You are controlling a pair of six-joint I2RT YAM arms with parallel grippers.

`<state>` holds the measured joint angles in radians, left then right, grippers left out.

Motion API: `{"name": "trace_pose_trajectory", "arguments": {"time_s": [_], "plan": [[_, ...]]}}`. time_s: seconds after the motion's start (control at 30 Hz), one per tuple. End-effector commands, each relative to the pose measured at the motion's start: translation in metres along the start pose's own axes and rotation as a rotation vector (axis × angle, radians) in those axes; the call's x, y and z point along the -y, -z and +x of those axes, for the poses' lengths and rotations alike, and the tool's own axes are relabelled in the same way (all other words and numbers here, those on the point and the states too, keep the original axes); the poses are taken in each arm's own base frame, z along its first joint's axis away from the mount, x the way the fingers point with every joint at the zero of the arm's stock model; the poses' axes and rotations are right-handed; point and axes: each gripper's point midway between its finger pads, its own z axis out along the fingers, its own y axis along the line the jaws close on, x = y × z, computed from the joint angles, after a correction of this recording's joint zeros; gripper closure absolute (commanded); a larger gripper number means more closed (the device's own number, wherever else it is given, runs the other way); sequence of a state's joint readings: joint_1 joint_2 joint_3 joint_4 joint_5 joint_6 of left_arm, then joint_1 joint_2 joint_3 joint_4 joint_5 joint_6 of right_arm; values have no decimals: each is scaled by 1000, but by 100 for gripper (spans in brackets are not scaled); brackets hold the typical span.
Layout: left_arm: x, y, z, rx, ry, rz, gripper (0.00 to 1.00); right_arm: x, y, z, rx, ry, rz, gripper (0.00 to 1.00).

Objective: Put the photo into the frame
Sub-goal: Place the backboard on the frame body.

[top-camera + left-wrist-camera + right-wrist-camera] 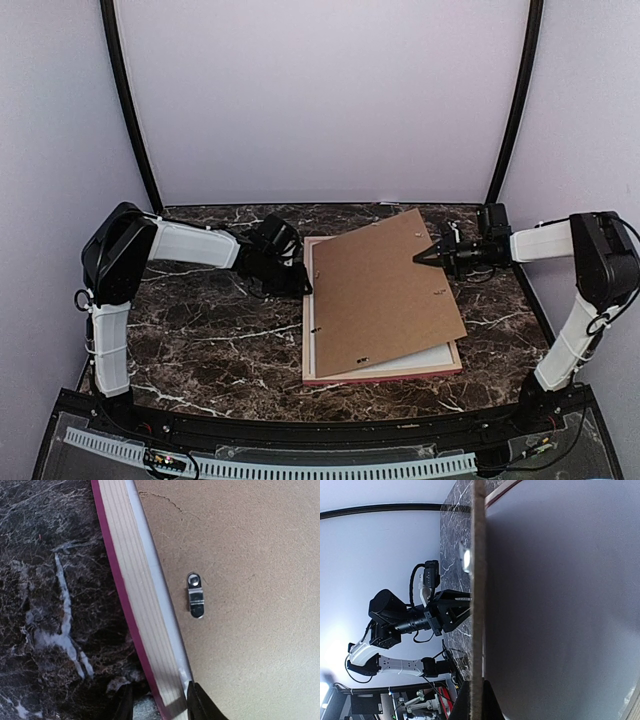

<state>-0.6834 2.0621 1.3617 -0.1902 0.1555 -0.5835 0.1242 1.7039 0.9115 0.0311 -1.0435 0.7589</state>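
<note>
Dark marble table (pixel 200 330), pale lilac walls (pixel 320 100)

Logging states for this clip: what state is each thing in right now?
Pink-faced pale wooden picture frame: flat, face down.
Plain brown backing board: skewed atop the frame, unseated.
Left gripper: open, astride frame's left rail.
Right gripper: shut on board's edge.
Photo: not visible.
</note>
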Motion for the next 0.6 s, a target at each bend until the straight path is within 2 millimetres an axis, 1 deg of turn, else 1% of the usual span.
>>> {"name": "trace_pose_trajectory", "arguments": {"time_s": [0.0, 0.2, 0.37, 0.57], "plan": [[-12, 10, 4, -9, 5, -42, 62, -14, 1, -8, 10, 59, -63, 100], [-12, 10, 5, -13, 5, -38, 61, -8, -1, -10, 17, 57, -57, 100], [-11, 11, 6, -14, 5, -35, 60, 1, -4, -9, 18, 54, -45, 100], [-8, 14, 3, -6, 7, -25, 55, 15, -7, -6, 14, 47, -13, 100]]}}
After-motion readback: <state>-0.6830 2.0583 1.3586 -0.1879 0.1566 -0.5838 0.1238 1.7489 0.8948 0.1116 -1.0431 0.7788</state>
